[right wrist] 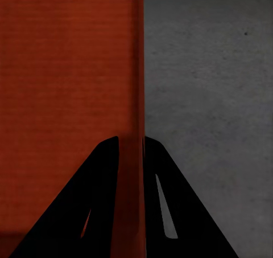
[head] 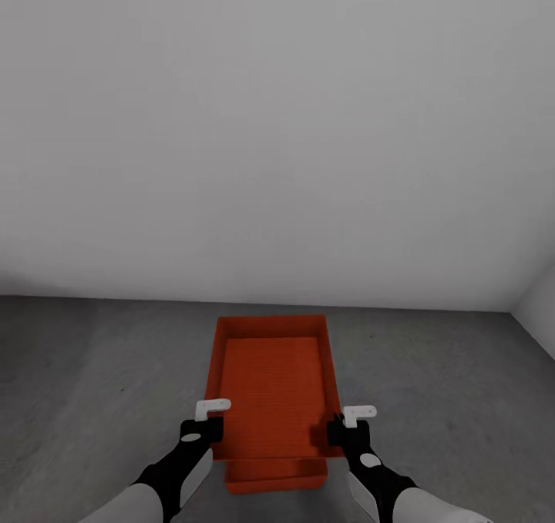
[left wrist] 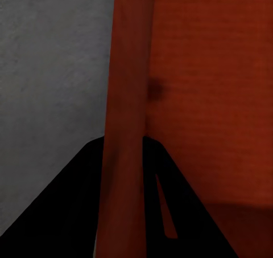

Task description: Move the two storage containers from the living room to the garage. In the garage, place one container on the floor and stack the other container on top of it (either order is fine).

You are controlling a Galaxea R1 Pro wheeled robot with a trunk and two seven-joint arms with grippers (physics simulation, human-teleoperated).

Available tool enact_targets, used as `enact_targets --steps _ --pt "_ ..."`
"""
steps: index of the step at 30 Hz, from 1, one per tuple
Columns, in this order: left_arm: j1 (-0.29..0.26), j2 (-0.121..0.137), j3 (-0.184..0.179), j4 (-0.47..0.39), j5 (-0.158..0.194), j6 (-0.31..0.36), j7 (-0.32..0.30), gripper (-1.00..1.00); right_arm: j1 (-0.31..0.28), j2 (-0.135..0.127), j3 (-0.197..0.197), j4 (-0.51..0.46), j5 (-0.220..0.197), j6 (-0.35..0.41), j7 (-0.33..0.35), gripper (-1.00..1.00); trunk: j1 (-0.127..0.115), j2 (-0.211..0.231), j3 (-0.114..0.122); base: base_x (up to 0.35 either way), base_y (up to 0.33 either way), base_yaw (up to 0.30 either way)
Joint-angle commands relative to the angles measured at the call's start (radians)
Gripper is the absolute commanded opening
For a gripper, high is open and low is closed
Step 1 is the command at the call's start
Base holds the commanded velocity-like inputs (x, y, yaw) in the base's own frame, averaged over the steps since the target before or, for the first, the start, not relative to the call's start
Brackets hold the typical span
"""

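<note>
While both pinch its side walls, the left gripper (head: 202, 428) and right gripper (head: 338, 430) hold the upper container (head: 274, 380), seemingly light and stiff, low-centre in frame above the lower container (head: 275, 476).

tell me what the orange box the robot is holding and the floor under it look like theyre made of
The upper storage container looks like matte moulded plastic: an even orange-red, with fine ribbed lines across its bottom and no gloss, though a simulator render leaves that open. The floor looks like rough bare concrete: dark grey, mottled and speckled, with no shine. The second container peeking out beneath has the same colour and finish.
</note>
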Motion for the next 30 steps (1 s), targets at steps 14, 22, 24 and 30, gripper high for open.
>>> enact_targets --steps 14,22,24,30 --pt "-0.002 0.005 0.048 -0.005 -0.01 0.004 0.011 -1.0 0.0 -0.012 -0.011 0.014 -0.012 -0.004 0.004 -1.0 0.0 -0.001 -0.001 -0.001 0.002 0.093" --pt "-0.002 0.004 0.048 -0.005 -0.009 0.004 0.011 -1.0 0.0 -0.012 -0.011 0.014 -0.012 -0.004 0.004 -1.0 0.0 -0.001 -0.001 0.0 0.0 0.002" --pt "-0.001 0.004 0.048 -0.005 -0.01 0.004 0.011 -1.0 0.0 -0.012 -0.011 0.014 -0.012 -0.003 0.004 -1.0 0.0 -0.001 -0.001 0.0 0.0 0.0" --pt "-0.001 0.004 0.048 -0.005 -0.009 0.004 0.011 -1.0 0.0 -0.011 -0.011 0.014 -0.012 -0.003 0.004 -1.0 0.0 -0.001 -0.001 0.0 0.0 0.0"
